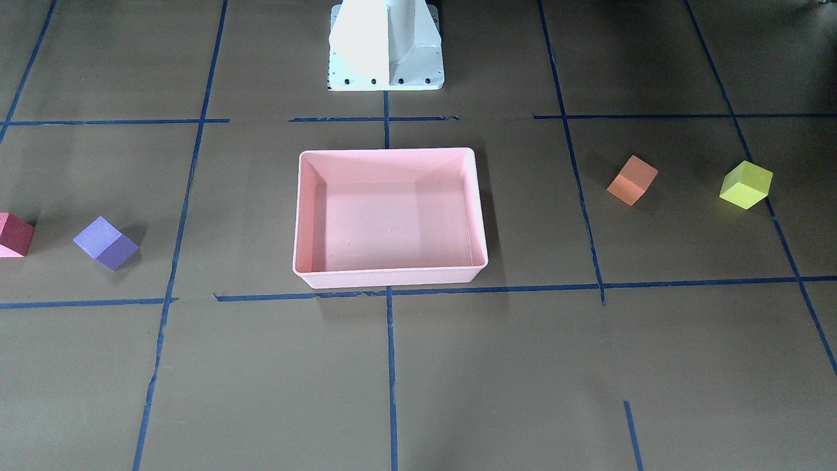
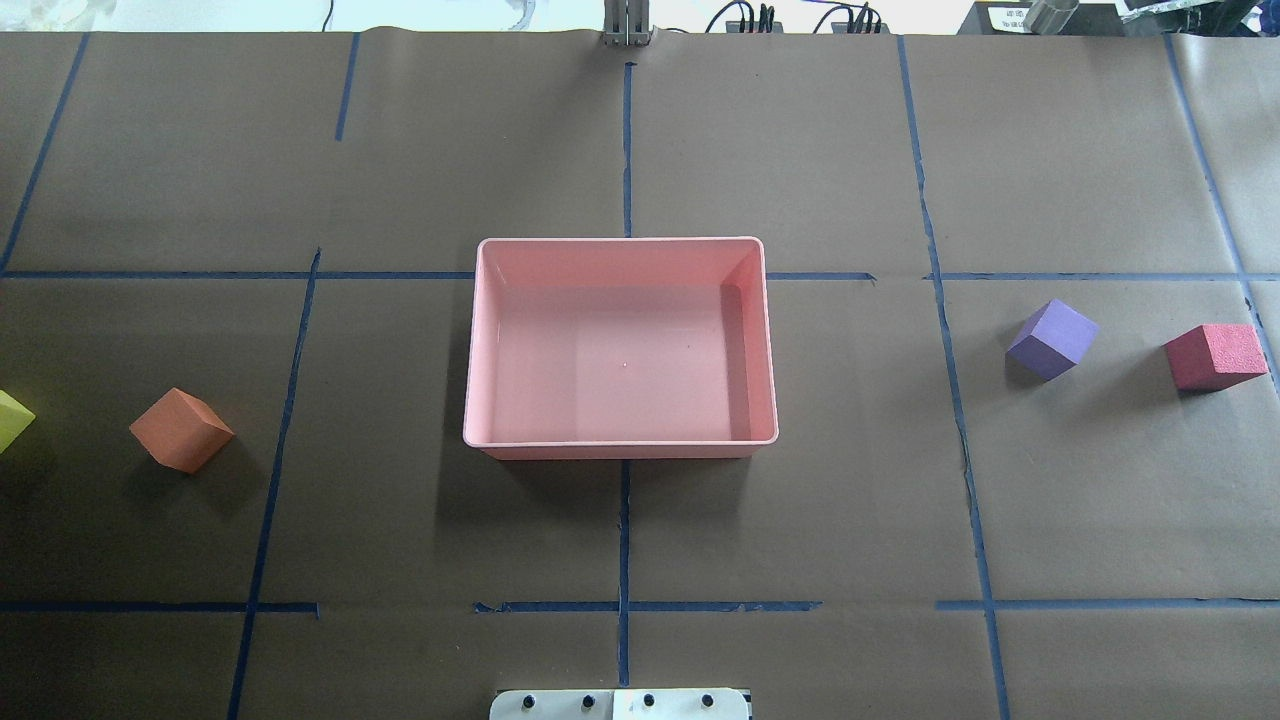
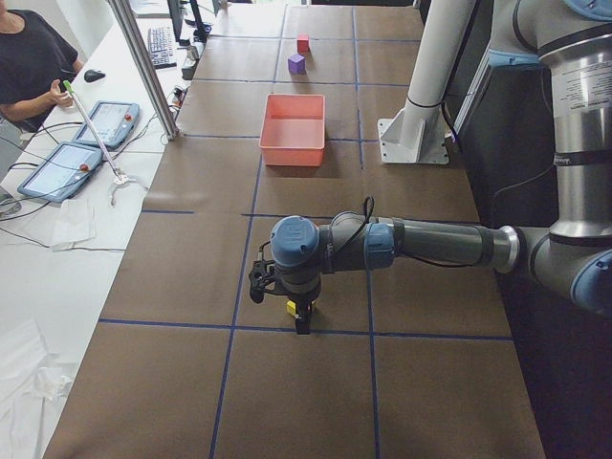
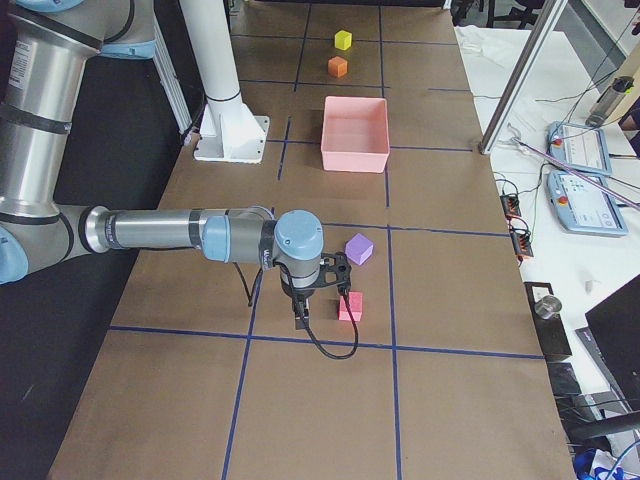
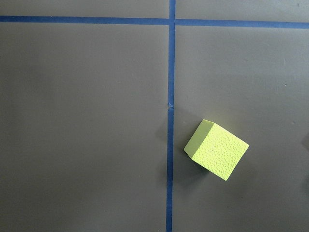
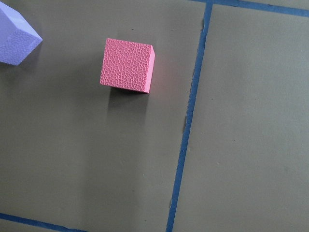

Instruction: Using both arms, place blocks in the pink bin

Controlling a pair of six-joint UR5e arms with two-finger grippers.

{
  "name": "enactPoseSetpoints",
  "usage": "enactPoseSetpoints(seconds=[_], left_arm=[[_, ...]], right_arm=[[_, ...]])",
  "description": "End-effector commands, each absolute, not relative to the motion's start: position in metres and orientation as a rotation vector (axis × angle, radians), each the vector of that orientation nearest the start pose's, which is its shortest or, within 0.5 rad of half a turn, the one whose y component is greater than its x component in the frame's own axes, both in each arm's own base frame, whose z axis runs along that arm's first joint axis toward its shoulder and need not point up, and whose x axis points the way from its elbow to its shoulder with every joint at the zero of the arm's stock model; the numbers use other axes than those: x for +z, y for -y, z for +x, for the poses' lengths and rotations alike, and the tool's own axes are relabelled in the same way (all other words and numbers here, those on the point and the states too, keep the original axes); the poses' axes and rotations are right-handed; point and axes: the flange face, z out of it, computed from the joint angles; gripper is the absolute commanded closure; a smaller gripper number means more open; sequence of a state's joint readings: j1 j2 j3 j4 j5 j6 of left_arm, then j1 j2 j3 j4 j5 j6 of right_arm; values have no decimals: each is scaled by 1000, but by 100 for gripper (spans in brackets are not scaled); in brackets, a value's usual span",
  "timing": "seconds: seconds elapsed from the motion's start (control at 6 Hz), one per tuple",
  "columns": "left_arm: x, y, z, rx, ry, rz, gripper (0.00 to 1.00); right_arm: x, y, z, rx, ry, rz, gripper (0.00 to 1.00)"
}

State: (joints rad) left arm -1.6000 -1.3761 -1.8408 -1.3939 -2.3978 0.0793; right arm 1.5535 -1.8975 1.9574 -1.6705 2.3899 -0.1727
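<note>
Left hand [image 3: 297, 318] hung over yellow-green block [image 5: 217, 150], wide open. I'd yaw the wrist to its skewed faces, then descend. Orange block [image 2: 181, 430] sat beside. Pink bin [image 2: 620, 441] sat mid counter [image 2: 400, 150], empty, long axis left-right (cubes have none). Purple block [image 2: 1051, 339] and red-pink block [image 2: 1215, 356] lay right. Right hand [image 4: 300, 314] hovered near red-pink, wide open too.

Bright even light, soft shadow beside the pink bin [image 2: 620, 450]

Glossy plastic bin [image 2: 620, 450], pebbled red-pink block [image 6: 126, 65]
</note>
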Motion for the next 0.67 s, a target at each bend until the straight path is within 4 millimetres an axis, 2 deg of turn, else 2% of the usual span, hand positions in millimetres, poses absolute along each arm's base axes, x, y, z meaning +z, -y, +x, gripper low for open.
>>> enactPoseSetpoints(seconds=[0.0, 0.33, 0.5], left_arm=[[627, 395, -74, 13, -781, -52, 0], [615, 394, -74, 20, -783, -31, 0], [621, 394, -74, 13, -782, -43, 0]], right_arm=[[613, 353, 54, -165, 819, 27, 0], [613, 353, 54, -166, 819, 29, 0], [613, 353, 54, -166, 819, 29, 0]])
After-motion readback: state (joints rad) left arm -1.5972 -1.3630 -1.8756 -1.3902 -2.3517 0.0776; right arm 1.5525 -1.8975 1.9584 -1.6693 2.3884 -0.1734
